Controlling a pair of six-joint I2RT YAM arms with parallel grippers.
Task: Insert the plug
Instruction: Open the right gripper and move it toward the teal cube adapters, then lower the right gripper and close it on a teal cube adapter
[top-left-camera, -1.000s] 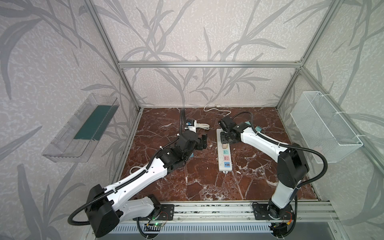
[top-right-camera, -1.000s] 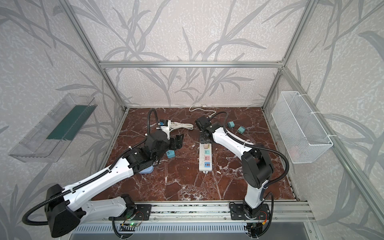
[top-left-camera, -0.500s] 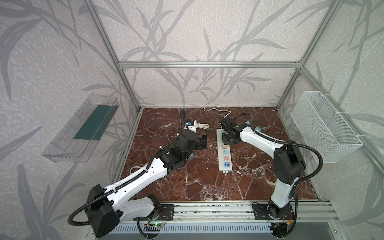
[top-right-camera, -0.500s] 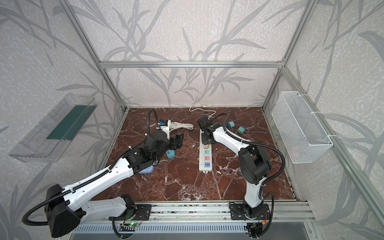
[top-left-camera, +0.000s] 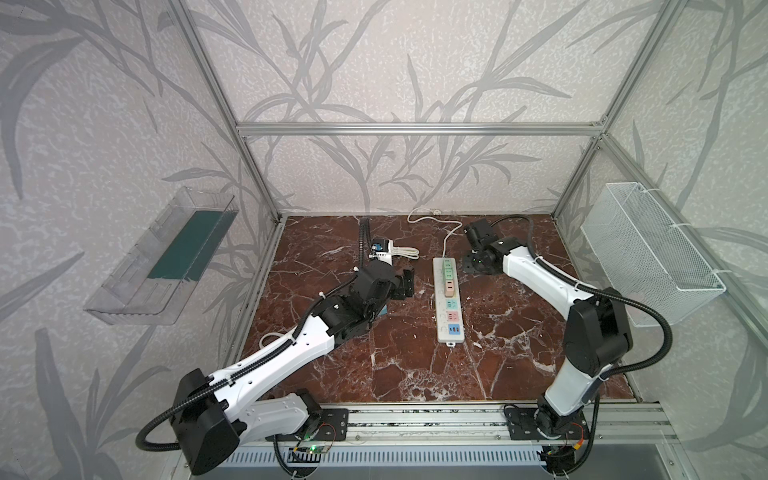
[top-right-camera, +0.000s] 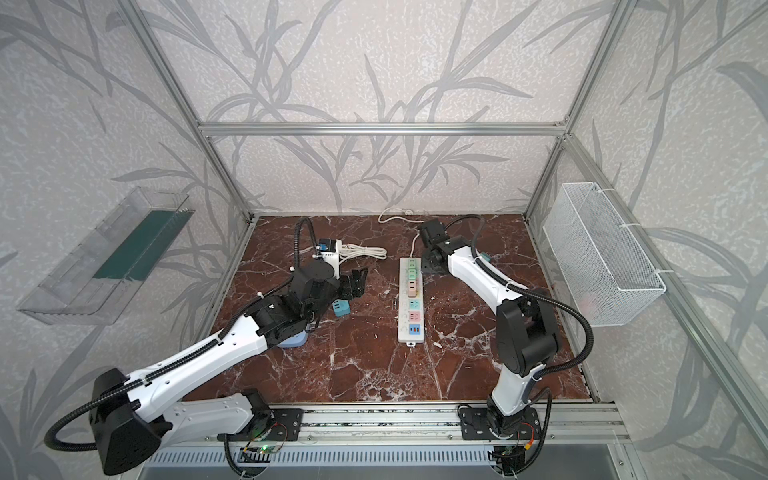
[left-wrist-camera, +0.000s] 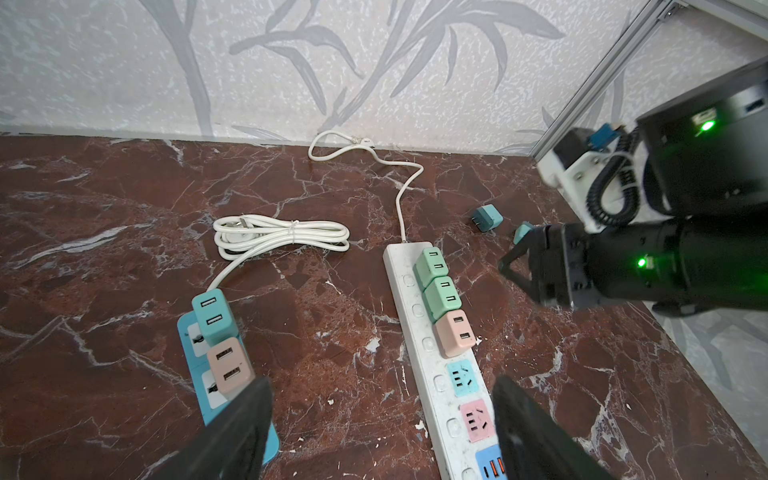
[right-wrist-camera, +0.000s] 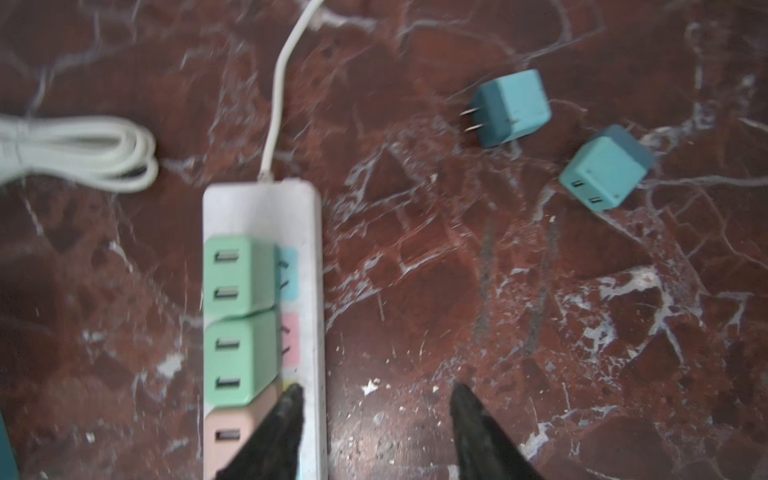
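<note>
Take 12 o'clock as pointing at the back wall. The white power strip (top-left-camera: 439, 299) lies lengthwise from 12 to 6 in the middle of the marble floor (top-left-camera: 395, 365). Its far end is crowded. A far green plug (left-wrist-camera: 432, 266), a near green plug (left-wrist-camera: 442, 293) and a pink plug (left-wrist-camera: 455, 334) sit seated in a row, each touching the next. Toward 6, a blue socket (left-wrist-camera: 462, 378) and a pink socket (left-wrist-camera: 477, 417) stand uncovered.

The right gripper (right-wrist-camera: 376, 390) hovers well above the table at the 3 o'clock edge of the strip's far end, jaws apart and gripping nothing. One fingertip (right-wrist-camera: 291, 399) overlaps the strip's rim beside the pink plug; it is too high to touch. The other is over bare marble.

The plugs not yet inserted lie loose further out toward 3. A teal plug (right-wrist-camera: 513, 108) lies on its side with its prongs toward the strip. A second teal plug (right-wrist-camera: 602, 172) lies near it but apart. In the left wrist view the right gripper hides most of that second one.

The left gripper (left-wrist-camera: 380, 386) hangs at the strip's 9 o'clock with its jaws spread wide. It sits over the marble between the white strip and a blue strip (left-wrist-camera: 272, 442), which carries two chargers (left-wrist-camera: 212, 318). A coiled cable (left-wrist-camera: 282, 237) lies at 10 to 11. The strip's own cord (left-wrist-camera: 401, 199) runs off toward 12. A wire basket (top-left-camera: 648, 257) hangs on the wall at 3.
</note>
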